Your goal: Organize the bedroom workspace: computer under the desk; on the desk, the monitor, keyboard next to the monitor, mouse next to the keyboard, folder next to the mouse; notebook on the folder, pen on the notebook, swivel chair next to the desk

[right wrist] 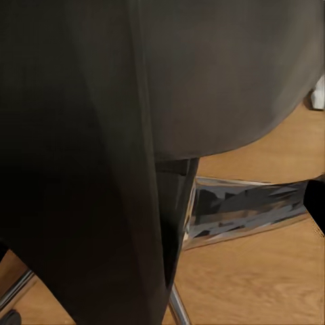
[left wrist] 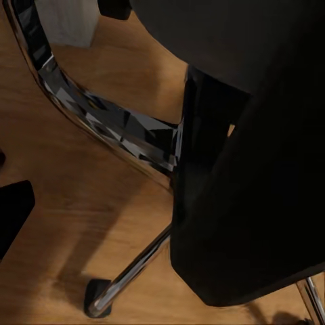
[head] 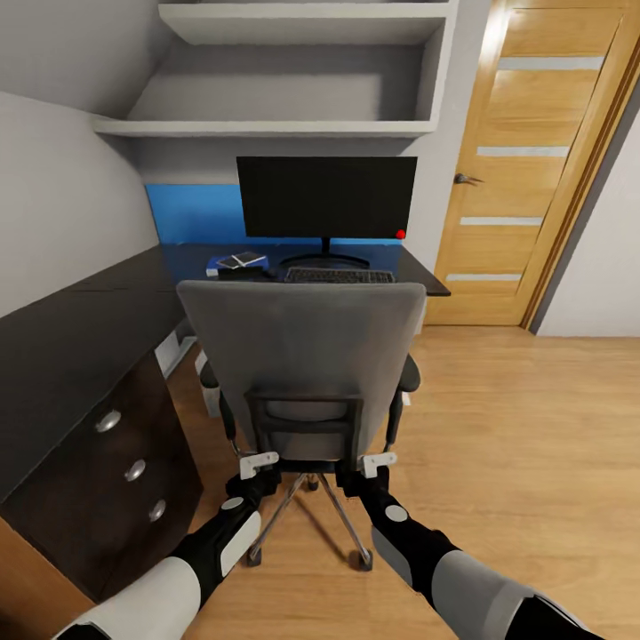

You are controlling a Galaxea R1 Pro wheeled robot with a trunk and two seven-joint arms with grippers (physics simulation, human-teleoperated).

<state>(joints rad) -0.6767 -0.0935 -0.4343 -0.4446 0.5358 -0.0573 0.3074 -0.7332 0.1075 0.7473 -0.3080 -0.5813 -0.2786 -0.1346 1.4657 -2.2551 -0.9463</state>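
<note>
The grey swivel chair (head: pixel 302 351) stands with its back to me, facing the glossy black desk (head: pixel 84 311). My left gripper (head: pixel 258 462) and right gripper (head: pixel 380 461) sit against the lower back of the chair, one at each side. Each wrist view shows one black finger (left wrist: pixel 12 218) (right wrist: pixel 317 203) far out at the edge, so the jaws look spread around the chair's dark back. On the desk stand the monitor (head: pixel 326 197) and the keyboard (head: pixel 340 276). To their left lies the blue folder (head: pixel 216 264) with the notebook (head: pixel 242 260) on it.
Black drawers (head: pixel 133 469) with silver knobs stand close at my left. An oak door (head: pixel 524 178) is at the right, with open wood floor (head: pixel 524 444) before it. The chrome chair base (left wrist: pixel 122 132) and castors spread below the seat. A pale grey box (left wrist: pixel 68 20) stands under the desk.
</note>
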